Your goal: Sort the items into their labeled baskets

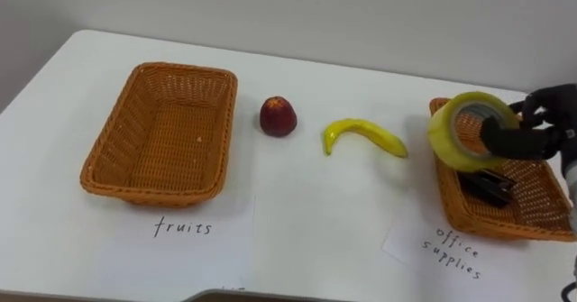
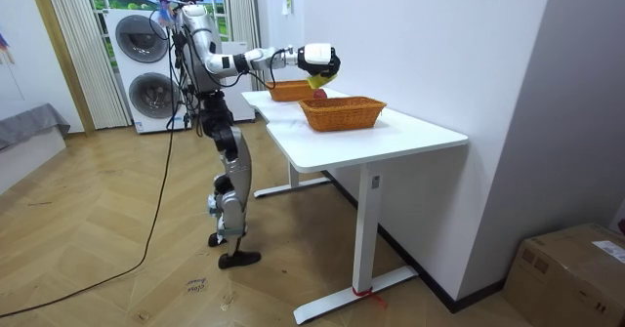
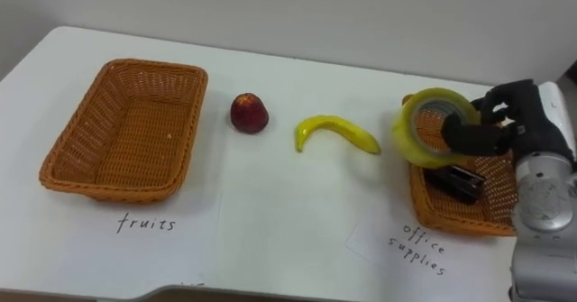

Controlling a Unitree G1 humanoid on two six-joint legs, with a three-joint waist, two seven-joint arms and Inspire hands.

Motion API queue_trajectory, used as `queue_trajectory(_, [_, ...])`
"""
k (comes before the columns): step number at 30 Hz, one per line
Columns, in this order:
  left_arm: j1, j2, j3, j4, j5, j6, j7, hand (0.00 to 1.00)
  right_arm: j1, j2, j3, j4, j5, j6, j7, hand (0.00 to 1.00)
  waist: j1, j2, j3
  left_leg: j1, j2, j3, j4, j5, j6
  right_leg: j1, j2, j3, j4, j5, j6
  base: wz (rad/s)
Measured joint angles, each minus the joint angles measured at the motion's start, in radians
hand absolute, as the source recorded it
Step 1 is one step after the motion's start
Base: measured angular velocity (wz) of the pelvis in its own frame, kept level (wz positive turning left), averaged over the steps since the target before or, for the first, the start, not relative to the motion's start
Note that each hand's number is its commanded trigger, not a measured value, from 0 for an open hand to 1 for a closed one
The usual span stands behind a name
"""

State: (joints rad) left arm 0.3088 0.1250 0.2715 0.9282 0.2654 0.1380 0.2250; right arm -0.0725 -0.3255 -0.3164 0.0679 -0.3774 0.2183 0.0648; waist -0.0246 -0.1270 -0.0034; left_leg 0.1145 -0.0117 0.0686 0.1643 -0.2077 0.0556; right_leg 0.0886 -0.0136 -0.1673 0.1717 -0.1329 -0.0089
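1. A white table [image 1: 306,221] stands against a pale wall in a room with a wood floor. In the room view, stacked washing machines [image 2: 146,63] stand behind the robot, which is upright at the table's far end.
2. The right-hand wicker basket [image 1: 541,223] sits at the table's right edge. A black stapler-like item [image 1: 488,186] lies inside it.
3. The right hand [image 1: 544,120] is over that basket's near-left part. Its fingers are curled round the roll of yellow tape [image 1: 443,141], gripping the ring through its core.
4. The roll is held off the table, tilted, above the basket's left rim and partly overhanging it towards the table's middle.
5. The banana [image 1: 364,137] lies on the table just left of this basket, clear of it.
6. The red apple [image 1: 279,116] stands further left of the basket, beyond the banana.
7. The second wicker basket [image 1: 149,190] is well apart to the left, past the apple.
8. A handwritten paper label [image 1: 451,252] lies in front of the right-hand basket, and another [image 1: 183,227] is far to its left.
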Motion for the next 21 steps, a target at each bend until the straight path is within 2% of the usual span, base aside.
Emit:
queue_trajectory(12, [0.011, 0.0, 0.002, 0.0, 0.002, 0.003, -0.001, 0.0, 0.0, -0.001, -0.025, 0.002, 0.0, 0.001, 0.0, 1.0, 0.001, -0.005, -0.0009, 0.0, 0.0, 0.005, 0.0, 0.0, 0.0, -0.003, 0.0, 0.003, 0.001, 0.0, 0.0, 0.0])
queue_trajectory(14, [0.011, 0.0, 0.002, 0.0, 0.002, 0.005, -0.001, 0.0, 0.0, -0.001, -0.025, 0.01, -0.004, 0.001, 0.0, 0.65, 0.001, -0.008, -0.0015, 0.0, 0.0, 0.005, 0.0, 0.0, 0.0, -0.003, 0.0, 0.004, 0.001, 0.0, 0.0, 0.0])
queue_trajectory(15, [0.011, 0.0, 0.002, 0.0, 0.002, 0.005, -0.002, 0.0, 0.0, -0.001, -0.027, 0.016, -0.003, 0.001, 0.0, 0.36, 0.001, -0.009, -0.0021, 0.001, 0.001, 0.01, 0.0, 0.0, 0.0, -0.004, 0.0, 0.006, 0.001, 0.0, 0.0, -0.03])
queue_trajectory(16, [0.011, -0.001, 0.002, 0.0, 0.003, 0.006, -0.002, 0.0, 0.0, -0.001, -0.029, 0.02, -0.003, 0.001, 0.0, 0.24, 0.002, -0.01, -0.0026, 0.002, 0.001, 0.011, 0.0, 0.0, 0.0, -0.004, 0.001, 0.008, 0.001, 0.0, 0.0, -0.05])
queue_trajectory(17, [0.011, -0.001, 0.002, 0.0, 0.003, 0.006, -0.002, 0.0, 0.0, -0.001, -0.03, 0.028, -0.003, 0.001, 0.0, 0.0, 0.002, -0.011, -0.0032, 0.002, 0.001, 0.012, -0.001, 0.0, 0.0, -0.004, 0.001, 0.01, 0.001, 0.0, 0.0, -0.04])
queue_trajectory(21, [0.01, 0.0, 0.003, 0.0, 0.004, 0.006, -0.002, 0.0, 0.0, -0.005, -0.035, 0.056, 0.01, 0.001, 0.0, 0.0, 0.001, -0.011, -0.0031, 0.003, 0.001, 0.013, -0.001, 0.0, 0.001, -0.003, 0.001, 0.012, 0.001, 0.001, 0.001, -0.01])
